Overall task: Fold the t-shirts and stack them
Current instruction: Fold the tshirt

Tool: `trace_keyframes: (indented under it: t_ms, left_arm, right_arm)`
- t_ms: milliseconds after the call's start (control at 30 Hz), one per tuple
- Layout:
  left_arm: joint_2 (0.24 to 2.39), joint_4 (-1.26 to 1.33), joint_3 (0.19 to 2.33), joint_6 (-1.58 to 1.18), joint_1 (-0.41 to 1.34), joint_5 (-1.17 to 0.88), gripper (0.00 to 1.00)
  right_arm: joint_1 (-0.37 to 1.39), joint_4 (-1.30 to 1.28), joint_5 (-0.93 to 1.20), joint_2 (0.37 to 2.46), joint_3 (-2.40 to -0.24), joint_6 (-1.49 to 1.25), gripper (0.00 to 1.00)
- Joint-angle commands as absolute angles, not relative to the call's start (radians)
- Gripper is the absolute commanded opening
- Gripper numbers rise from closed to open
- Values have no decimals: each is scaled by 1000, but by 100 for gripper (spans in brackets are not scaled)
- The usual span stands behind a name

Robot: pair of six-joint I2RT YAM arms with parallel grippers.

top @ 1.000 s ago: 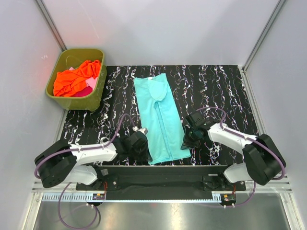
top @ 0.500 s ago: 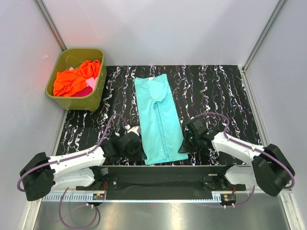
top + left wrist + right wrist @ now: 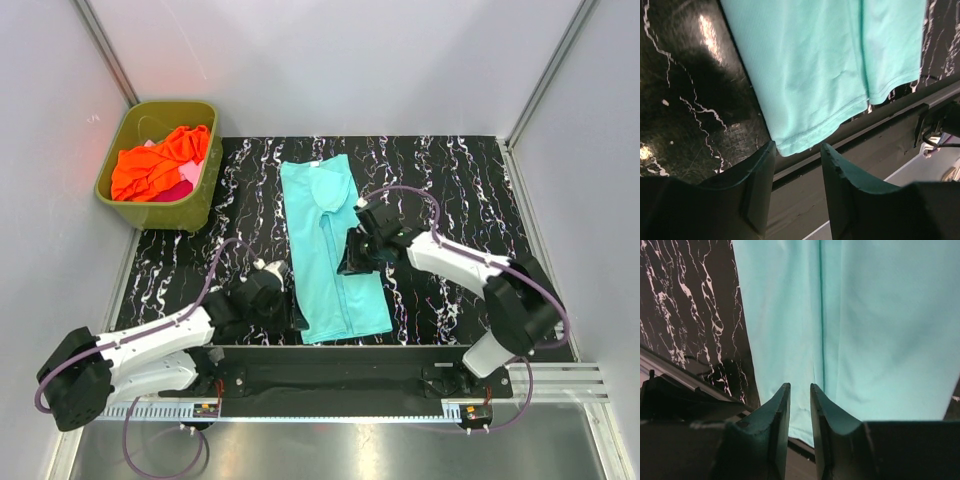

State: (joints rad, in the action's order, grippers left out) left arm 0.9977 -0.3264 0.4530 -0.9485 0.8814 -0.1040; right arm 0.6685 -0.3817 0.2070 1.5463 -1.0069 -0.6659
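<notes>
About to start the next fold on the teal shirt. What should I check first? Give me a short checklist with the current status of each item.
1. The teal shirt lies flat as one long strip on the table: ok.
2. The left gripper is open with nothing between its fingers, and the hem corner sits just beyond the gap: ok.
3. The right gripper is over the shirt's right side, jaws only narrowly apart, no cloth pinched: ok.
4. The near hem is fully on the table, not hanging over the front edge: ok.
5. The orange shirt and pink shirt are out of the way in the tub: ok.
</notes>
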Motion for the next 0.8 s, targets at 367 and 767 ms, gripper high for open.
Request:
trace_keyframes:
  t_ms: [367,767]
  left_arm:
    - [1019,-199,328,-989,879,-176,51]
    - [1065,-186,327,-977,881,-183,46]
  right_arm:
    - [744,-265,301,1744,-989,-615,30]
    - [769,-250,219,1741,-927,-655,24]
